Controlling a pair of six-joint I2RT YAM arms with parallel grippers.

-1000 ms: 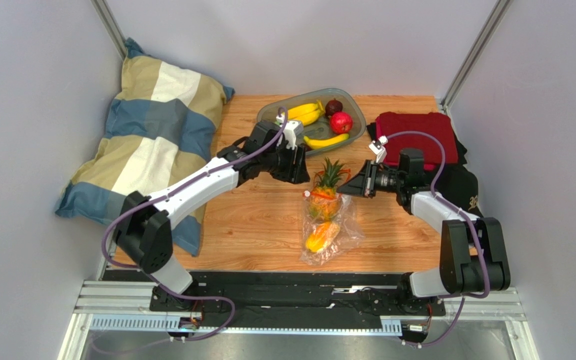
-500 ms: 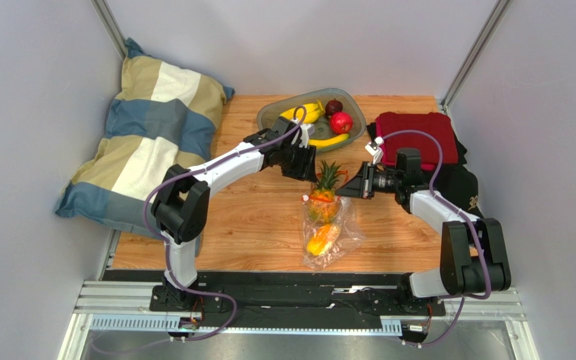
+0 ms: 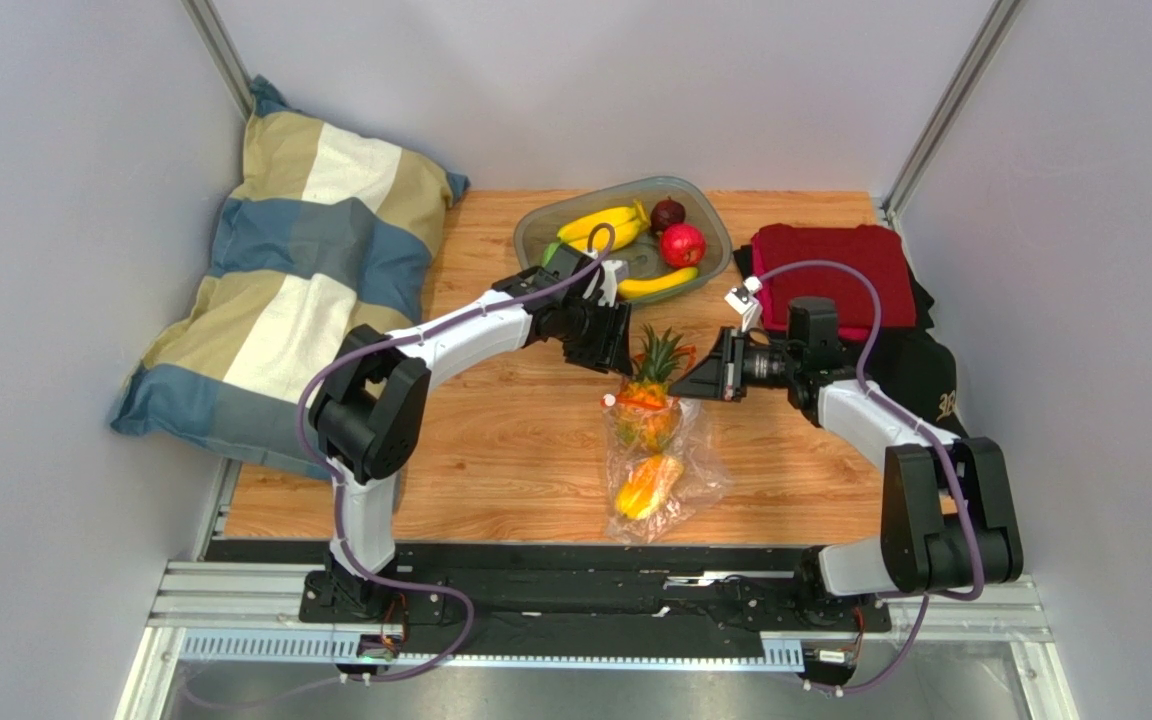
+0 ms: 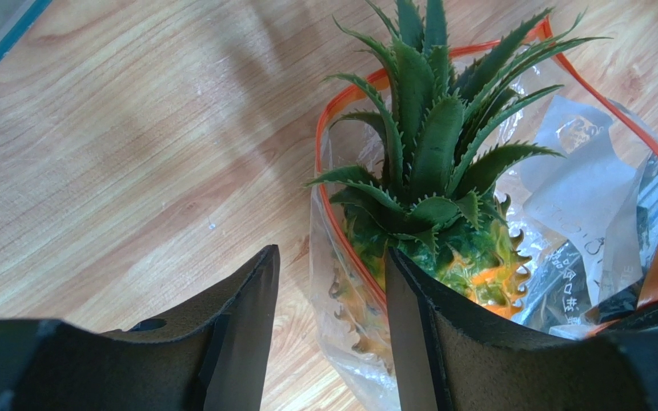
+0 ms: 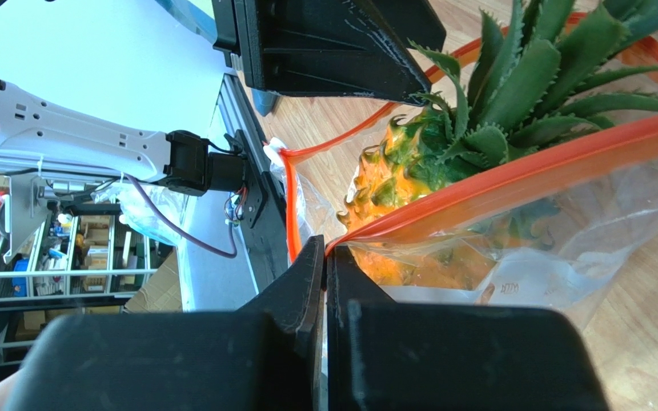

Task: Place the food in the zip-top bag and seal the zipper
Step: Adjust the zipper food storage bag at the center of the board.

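As is shown from above, the zip-top bag (image 3: 692, 458) is laid near-to-far, the pineapple (image 3: 647, 402) jutting from its far mouth between both arms. At the left wrist, the left gripper (image 4: 328, 317) is seen parted and empty, the pineapple just ahead and rightward. At the right wrist, the right gripper (image 5: 325, 257) is seen clamped on the zipper (image 5: 521, 175).

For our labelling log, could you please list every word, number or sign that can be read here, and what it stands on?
zip-top bag: white print on the clear plastic, creased and blurred, not legible in either wrist view.
black cloth: one small pale mark near its edge, too small to read.
No other text can be made out.
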